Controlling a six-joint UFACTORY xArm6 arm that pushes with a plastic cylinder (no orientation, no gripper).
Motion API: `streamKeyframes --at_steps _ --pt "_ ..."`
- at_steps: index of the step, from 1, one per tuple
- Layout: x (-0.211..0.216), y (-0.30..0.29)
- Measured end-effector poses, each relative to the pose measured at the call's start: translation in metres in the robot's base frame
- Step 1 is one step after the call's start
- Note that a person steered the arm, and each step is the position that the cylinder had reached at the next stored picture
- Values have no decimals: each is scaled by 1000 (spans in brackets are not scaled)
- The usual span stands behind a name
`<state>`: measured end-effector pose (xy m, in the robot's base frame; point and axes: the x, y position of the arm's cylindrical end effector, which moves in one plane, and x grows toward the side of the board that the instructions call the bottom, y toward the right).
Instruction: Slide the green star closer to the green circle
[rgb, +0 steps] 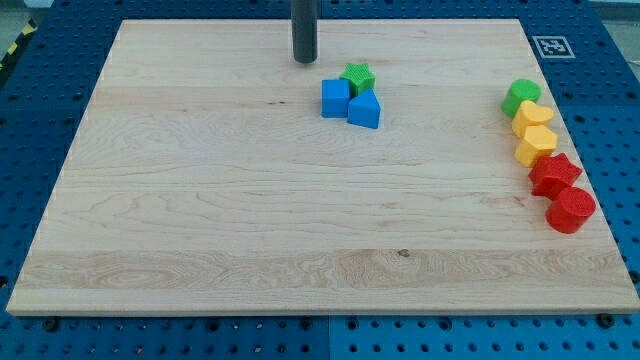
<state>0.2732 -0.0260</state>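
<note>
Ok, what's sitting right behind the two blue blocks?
The green star sits behind the blue cube and blue triangular block; they hide its lower part. My tip stands apart, up-left.

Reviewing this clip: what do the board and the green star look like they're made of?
The board looks like light, unpainted wood: parallel grain lines and a small dark knot show, with a smooth, matte finish. The green star looks like moulded plastic or painted wood, since its colour is solid and even with no grain; the view leaves that open. My tip stands just to its left.
</note>
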Motion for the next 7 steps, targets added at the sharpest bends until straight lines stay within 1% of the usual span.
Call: streamKeyframes --at_steps 1,2,3,4,6,7 --pt "0 -5" --pt "3 -25" --pt "8 -25" --pt "28 -25" --pt "45 15" --pt "57 25"
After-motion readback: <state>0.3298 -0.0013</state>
